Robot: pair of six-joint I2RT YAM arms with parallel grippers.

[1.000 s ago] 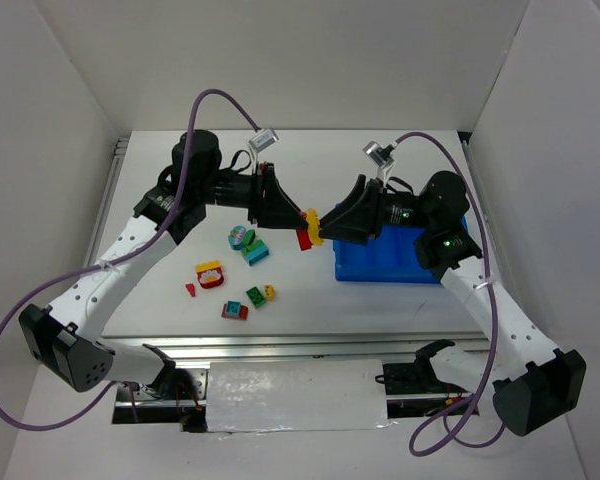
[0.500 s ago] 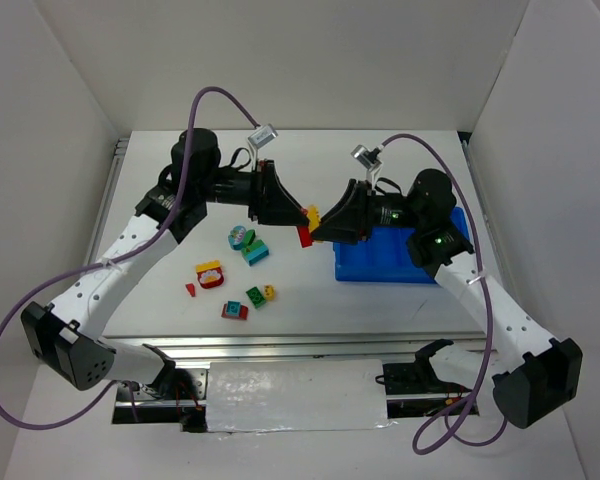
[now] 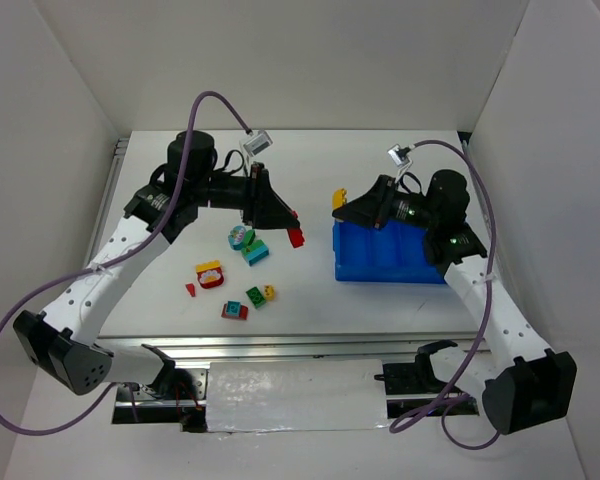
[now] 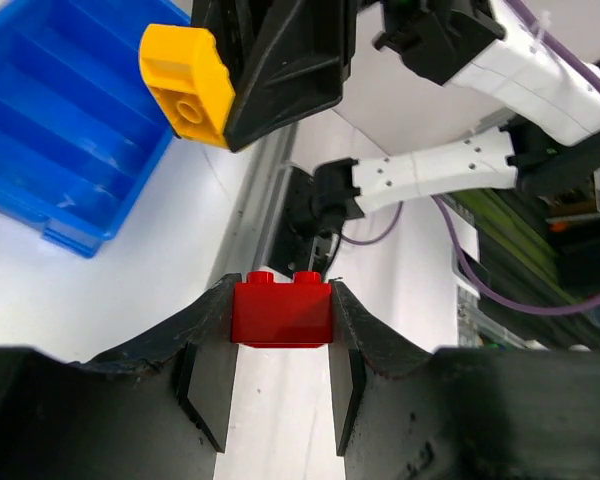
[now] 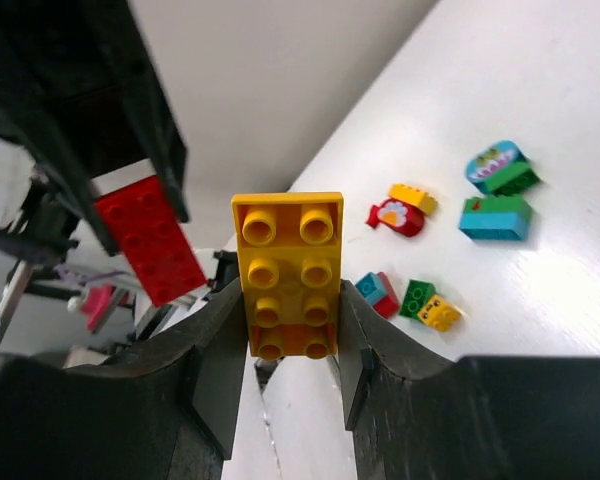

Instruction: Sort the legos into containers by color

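White table (image 3: 315, 285); right gripper (image 5: 289, 305) grips yellow brick (image 5: 287, 262), left gripper (image 4: 281, 305) red brick (image 4: 281, 316). Set yellow level into seemingly empty tray compartment (image 4: 75, 112).

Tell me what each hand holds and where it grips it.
Left hand: red brick, pinched by its two opposite side faces. Right hand: yellow brick, pinched across its long sides at one end.

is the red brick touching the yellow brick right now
Apart. The top external view shows bare white table between the red brick and the yellow brick; the left wrist view shows the same gap.
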